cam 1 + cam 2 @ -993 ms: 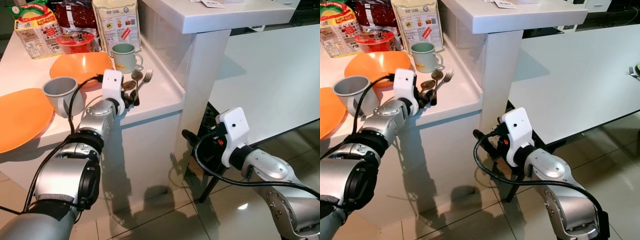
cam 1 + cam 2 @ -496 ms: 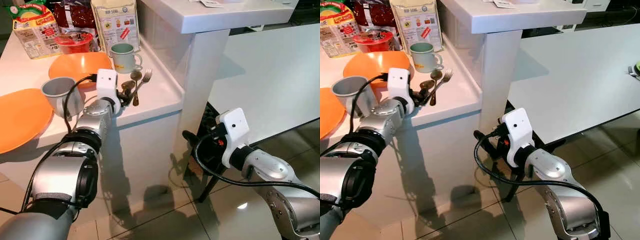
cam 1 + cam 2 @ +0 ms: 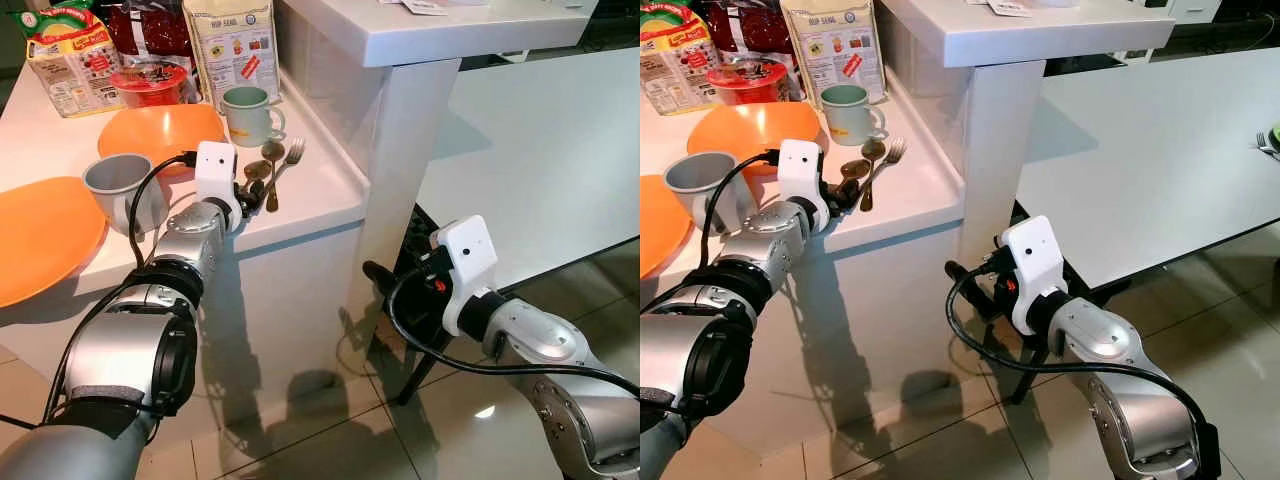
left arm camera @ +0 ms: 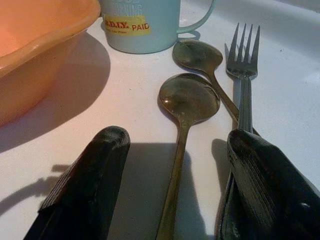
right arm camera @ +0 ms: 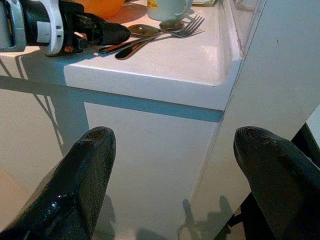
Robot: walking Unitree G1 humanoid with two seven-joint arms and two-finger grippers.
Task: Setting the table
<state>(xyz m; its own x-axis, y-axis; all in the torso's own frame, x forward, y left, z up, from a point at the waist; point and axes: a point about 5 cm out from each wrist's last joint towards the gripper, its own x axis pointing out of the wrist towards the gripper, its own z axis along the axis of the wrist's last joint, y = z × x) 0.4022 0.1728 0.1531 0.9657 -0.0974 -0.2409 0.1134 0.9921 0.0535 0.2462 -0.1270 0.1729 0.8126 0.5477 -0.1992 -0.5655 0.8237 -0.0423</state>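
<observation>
**Spoons and fork, ready to be picked up**

Cutlery lies on the white worktop (image 3: 320,190), near its edge. My left tool (image 4: 172,185) sits low over it with its two black fingers apart. The handle of the near spoon (image 4: 187,102) runs between them. The second spoon (image 4: 197,55) and the fork (image 4: 243,75) lie just beside it, and one finger covers part of their handles. The blue-green mug (image 3: 247,113) stands behind them, and the orange bowl (image 3: 160,132) is next to it.

I think I am at the grabbing step. Next I need to close on the handles and lift them off flat, which looks tricky because they are thin.

My right tool (image 5: 175,170) hangs low beside the worktop, fingers apart, holding nothing.

I cannot see the ends of the handles. The grey cup (image 3: 118,185) is partly behind my arm, and the orange plate (image 3: 40,235) is cut off.
</observation>
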